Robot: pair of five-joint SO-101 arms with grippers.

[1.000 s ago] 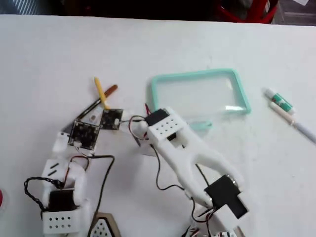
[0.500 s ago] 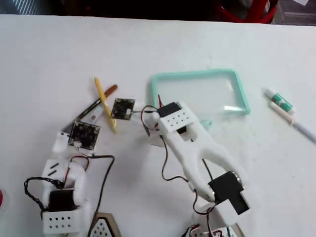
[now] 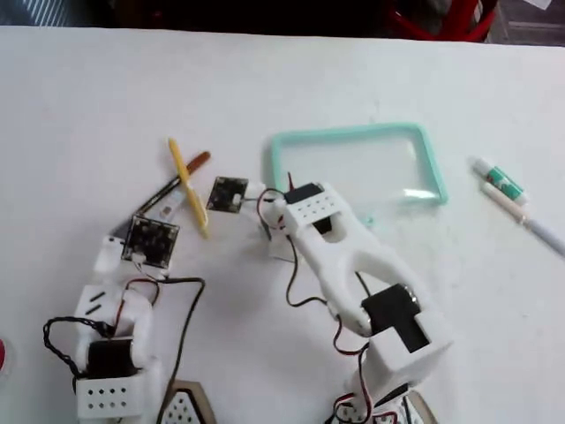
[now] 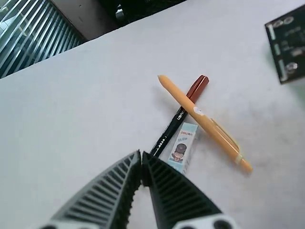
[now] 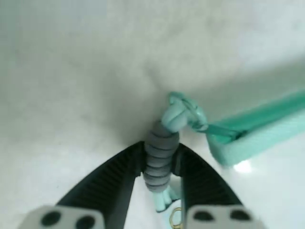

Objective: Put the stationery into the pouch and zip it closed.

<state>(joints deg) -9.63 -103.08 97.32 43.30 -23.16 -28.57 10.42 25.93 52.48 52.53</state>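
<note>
White table (image 3: 88, 88) seen from above, with a dark room beyond its far edge. A clear pouch (image 3: 353, 131) with a teal rim lies flat right of the table's middle, its long axis running left to right, and it looks empty, though the clear face makes that hard to confirm. The right gripper (image 5: 159, 151) sits at the pouch's near left corner, clamped on the grey ribbed zip pull (image 5: 158, 167), which hangs from a teal cord. From there the teal zip track leads away along the pouch's near long edge toward the table's right edge, so any pull on the zip would follow that line. The left gripper (image 4: 142, 164) rests near the table's near left corner with its jaws pressed together on nothing. Just beyond it lie a yellow pen (image 4: 200, 117) crossed over a black pen (image 4: 174, 124) with a brown cap, and a small eraser (image 4: 181, 145) beside them; the left arm is the nearer one to this group. A green and white tube (image 3: 499, 179) and a white pen (image 3: 521, 212) lie near the right edge. Compared with a second ago, the right arm has shifted only slightly, with the yellow pen's full length still in view; the left arm and the stationery have not moved.
</note>
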